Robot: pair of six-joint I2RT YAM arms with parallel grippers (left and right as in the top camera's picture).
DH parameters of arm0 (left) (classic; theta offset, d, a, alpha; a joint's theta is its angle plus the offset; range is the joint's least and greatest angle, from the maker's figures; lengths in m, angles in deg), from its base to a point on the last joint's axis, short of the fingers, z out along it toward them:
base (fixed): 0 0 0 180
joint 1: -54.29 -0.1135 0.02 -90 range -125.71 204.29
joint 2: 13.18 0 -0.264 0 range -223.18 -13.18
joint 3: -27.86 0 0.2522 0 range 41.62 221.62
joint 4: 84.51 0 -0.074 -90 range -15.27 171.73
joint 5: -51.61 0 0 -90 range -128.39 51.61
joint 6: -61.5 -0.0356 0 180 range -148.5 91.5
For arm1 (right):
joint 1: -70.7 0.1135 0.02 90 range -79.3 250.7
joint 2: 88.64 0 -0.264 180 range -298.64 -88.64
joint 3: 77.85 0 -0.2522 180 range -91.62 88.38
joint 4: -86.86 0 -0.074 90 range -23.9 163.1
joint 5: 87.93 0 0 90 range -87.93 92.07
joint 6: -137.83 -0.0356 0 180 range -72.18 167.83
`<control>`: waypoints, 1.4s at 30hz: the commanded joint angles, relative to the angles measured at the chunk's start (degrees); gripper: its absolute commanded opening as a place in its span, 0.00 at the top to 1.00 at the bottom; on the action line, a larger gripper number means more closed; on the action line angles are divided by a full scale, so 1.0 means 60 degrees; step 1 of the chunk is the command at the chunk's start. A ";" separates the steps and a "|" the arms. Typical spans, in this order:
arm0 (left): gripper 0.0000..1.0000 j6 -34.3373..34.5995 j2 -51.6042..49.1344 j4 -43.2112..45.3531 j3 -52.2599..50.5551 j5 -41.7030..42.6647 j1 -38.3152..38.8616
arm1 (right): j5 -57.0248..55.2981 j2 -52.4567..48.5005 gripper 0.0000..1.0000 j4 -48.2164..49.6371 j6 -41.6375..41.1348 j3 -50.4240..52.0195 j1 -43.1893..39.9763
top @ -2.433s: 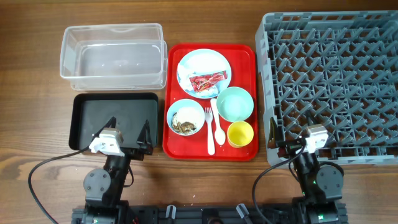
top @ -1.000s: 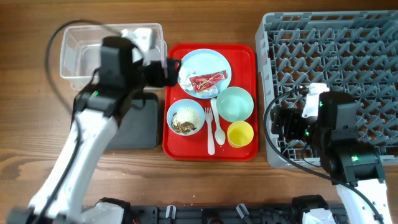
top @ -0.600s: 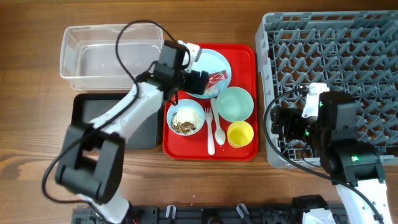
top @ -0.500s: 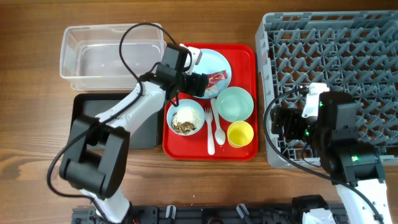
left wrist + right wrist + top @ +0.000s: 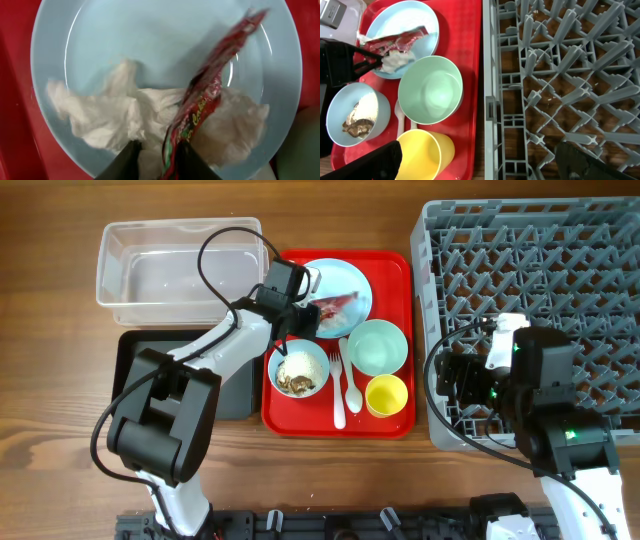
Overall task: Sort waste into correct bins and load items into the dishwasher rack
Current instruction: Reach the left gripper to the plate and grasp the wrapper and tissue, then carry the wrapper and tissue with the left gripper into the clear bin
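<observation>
Wrapper (image 5: 210, 85) lies over tissue (image 5: 100, 112) on blue plate (image 5: 150, 45); I see L gripper (image 5: 159, 149) clamped on its near end. R gripper (image 5: 480, 157) spread wide, empty, above rack (image 5: 560, 75) edge.

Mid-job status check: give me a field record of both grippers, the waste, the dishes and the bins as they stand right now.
left gripper: over the pale blue plate, fingers straddling the red wrapper; grip unconfirmed
right gripper: open, holding nothing, at the grey rack edge
tissue: on the plate, under the wrapper
food scraps: in the blue bowl
mint bowl, yellow cup, fork, spoon: on the red tray
clear tub: no waste visible
black tray: partly hidden by the left arm
rack: no dishes visible
</observation>
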 commanded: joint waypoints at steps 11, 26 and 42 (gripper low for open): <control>0.96 0.0004 0.2055 -0.0208 0.0135 -0.0324 -0.0007 | 0.0084 -0.0011 0.00 0.0007 -0.0106 -0.0251 -0.0047; 0.94 0.0004 0.2863 -0.0310 0.0120 -0.1333 -0.3432 | 0.0084 -0.0011 0.00 -0.0058 -0.0106 -0.0251 -0.0047; 0.32 0.0007 0.4291 -0.2109 0.0160 0.1337 -0.1698 | 0.0076 -0.0011 0.00 -0.0011 -0.0109 -0.0251 -0.0047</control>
